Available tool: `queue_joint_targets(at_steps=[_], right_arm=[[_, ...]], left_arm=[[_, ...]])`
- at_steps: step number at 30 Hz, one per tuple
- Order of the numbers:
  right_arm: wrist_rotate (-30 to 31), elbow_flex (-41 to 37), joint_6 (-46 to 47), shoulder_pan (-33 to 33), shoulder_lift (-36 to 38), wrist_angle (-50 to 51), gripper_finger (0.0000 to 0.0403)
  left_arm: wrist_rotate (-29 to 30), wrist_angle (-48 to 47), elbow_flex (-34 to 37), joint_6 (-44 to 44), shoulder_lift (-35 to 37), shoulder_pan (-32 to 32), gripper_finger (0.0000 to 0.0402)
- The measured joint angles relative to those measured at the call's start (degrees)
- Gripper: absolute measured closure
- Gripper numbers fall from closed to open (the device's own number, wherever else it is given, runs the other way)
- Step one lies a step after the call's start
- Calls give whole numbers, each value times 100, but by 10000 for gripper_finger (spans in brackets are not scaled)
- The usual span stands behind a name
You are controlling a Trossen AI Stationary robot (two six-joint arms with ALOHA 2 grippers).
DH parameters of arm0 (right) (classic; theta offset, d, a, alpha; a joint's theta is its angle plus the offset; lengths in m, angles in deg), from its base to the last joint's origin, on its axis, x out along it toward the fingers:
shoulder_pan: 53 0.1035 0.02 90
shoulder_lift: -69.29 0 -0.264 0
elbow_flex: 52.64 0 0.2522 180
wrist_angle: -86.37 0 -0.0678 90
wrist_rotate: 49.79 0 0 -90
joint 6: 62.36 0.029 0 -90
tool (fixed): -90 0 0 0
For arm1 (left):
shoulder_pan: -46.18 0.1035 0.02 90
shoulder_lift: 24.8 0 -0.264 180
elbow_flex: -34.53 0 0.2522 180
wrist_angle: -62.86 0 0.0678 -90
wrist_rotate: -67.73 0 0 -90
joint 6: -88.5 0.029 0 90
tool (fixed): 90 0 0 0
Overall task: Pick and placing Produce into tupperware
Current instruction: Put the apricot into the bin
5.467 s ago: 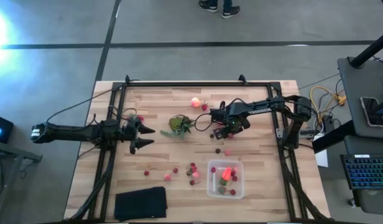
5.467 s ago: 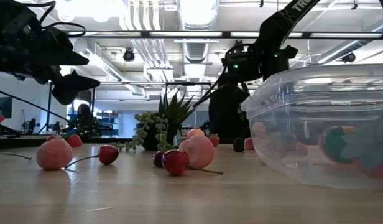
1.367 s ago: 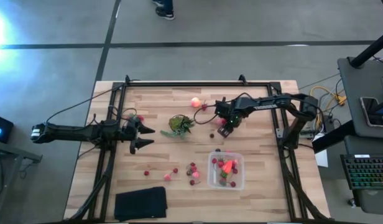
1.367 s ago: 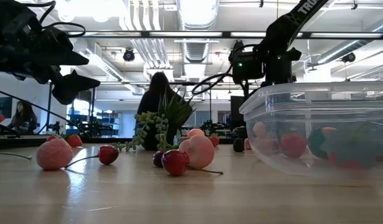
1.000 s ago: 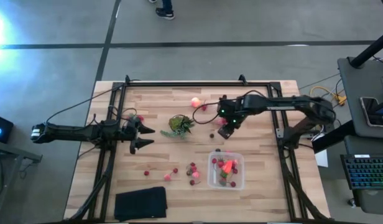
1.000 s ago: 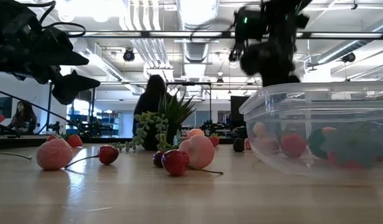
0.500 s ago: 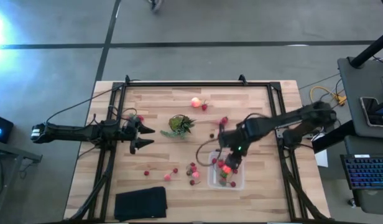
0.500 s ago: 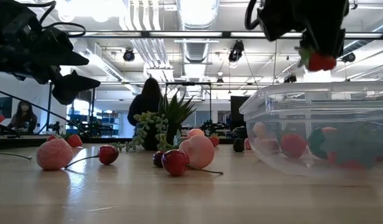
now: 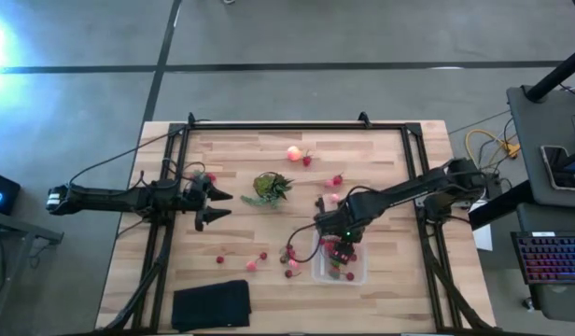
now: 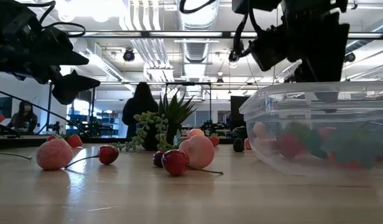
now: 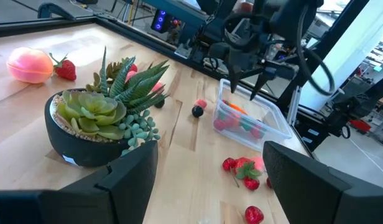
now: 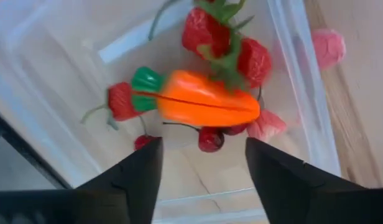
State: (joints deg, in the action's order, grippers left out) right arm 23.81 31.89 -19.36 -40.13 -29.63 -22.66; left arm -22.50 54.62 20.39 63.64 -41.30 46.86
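Note:
The clear tupperware (image 9: 316, 268) stands near the table's near edge, right of centre. In the right wrist view it holds an orange carrot-like piece (image 12: 204, 102), strawberries (image 12: 253, 60) and cherries. My right gripper (image 12: 204, 186) hangs just above the box (image 10: 316, 130), open and empty. More produce lies loose on the wood: a peach (image 9: 293, 153), a strawberry (image 9: 307, 161), and a cluster (image 9: 289, 254) left of the box. My left gripper (image 9: 217, 205) waits open at the table's left, facing the green plant (image 11: 104, 118).
The potted green plant (image 9: 269, 187) stands mid-table between the arms. A flat black pad (image 9: 211, 303) lies at the near left corner. Small red pieces (image 9: 252, 265) dot the near-left wood. A black frame (image 9: 297, 127) borders the table. A person stands in the room behind (image 10: 140, 102).
My right gripper swung from the far middle of the table, by the loose strawberries, toward the near edge and came up over the tupperware. Half a second ago it carried a red strawberry above the box; now that piece is gone from its fingers.

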Motion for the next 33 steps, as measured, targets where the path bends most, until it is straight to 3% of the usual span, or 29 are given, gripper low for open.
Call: queue_joint_targets(at_steps=[3,7,13,16,33], right_arm=[[47,104,-50,-94,171,16,151],[593,323,122,-413,446,146,132],[723,252,304,-1275,315,736,142],[460,182,131,-1483,56,689,150],[124,189,-117,-1236,-810,493,175]], left_arm=[[0,0,0,1,3,-1,125],[0,1,0,1,8,-1,125],[2,4,0,0,1,0,125],[0,2,0,0,1,-1,125],[2,-2,0,1,5,-1,125]])
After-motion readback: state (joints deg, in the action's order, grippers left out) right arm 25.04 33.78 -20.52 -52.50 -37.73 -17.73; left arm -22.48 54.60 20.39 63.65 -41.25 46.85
